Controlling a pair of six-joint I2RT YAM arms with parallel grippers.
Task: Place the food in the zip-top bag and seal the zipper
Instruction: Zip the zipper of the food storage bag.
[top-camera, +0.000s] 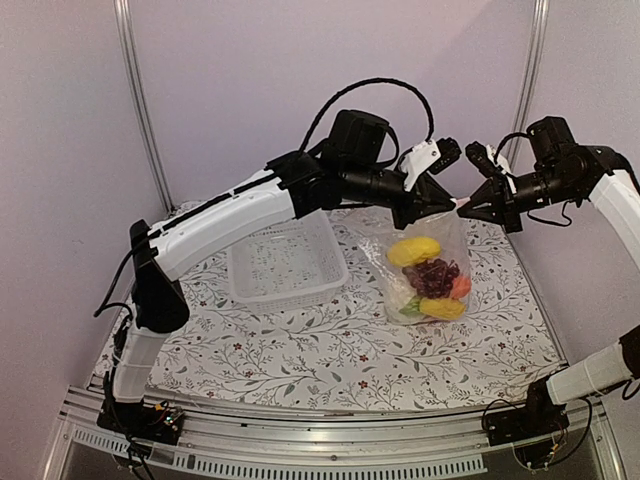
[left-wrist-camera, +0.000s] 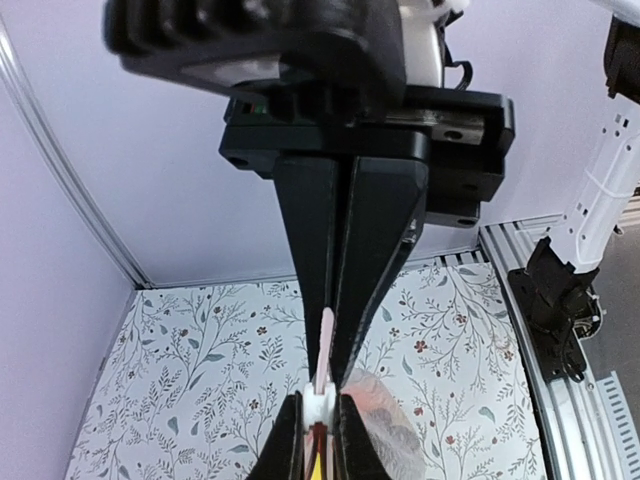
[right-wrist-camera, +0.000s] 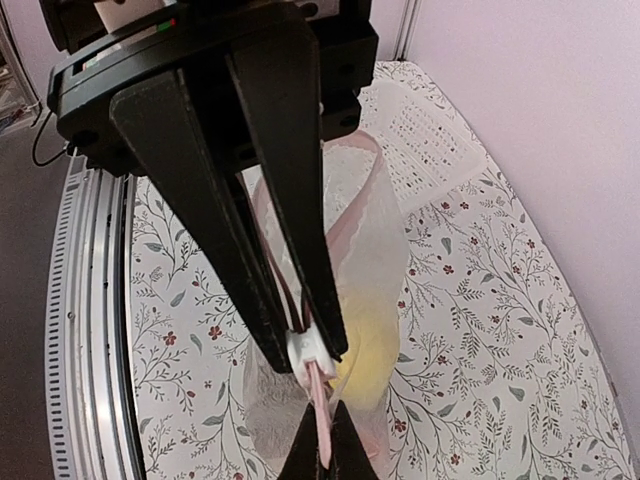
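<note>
- The table (top-camera: 300, 350) is the biggest thing we see. It is flat and covered with a pale cloth printed with leafy sprigs and small red flowers.
- One white plastic basket (top-camera: 285, 262) sits left of centre. It is rectangular and shallow, with slotted walls.
- One zip-top bag (top-camera: 445, 235) of clear, crinkly plastic hangs right of centre, just beside the basket. Its mouth edge is up and its long axis is roughly vertical. We cannot tell whether its bottom touches the cloth.
- The food (top-camera: 430, 280) is bunched in the lower half of the bag. We count one yellow lemon (top-camera: 413, 250) on top, one knobbly dark red grape bunch (top-camera: 436, 274), one orange tomato (top-camera: 461, 287) and one yellow corn (top-camera: 443, 308) at the bottom. A green-and-white bit at the lower left is too small for us to name.
- The left gripper (left-wrist-camera: 330, 362) has long black tapered fingers clamped on the zipper (left-wrist-camera: 326, 335).
- The right gripper (right-wrist-camera: 310, 352) meets it tip to tip at the bag's upper right corner. It is pinched on the same strip at its bare pink end (right-wrist-camera: 303, 350).
- The zipper is a thin pinkish-white band. In the right wrist view it curves in a loop, so the mouth gapes.
</note>
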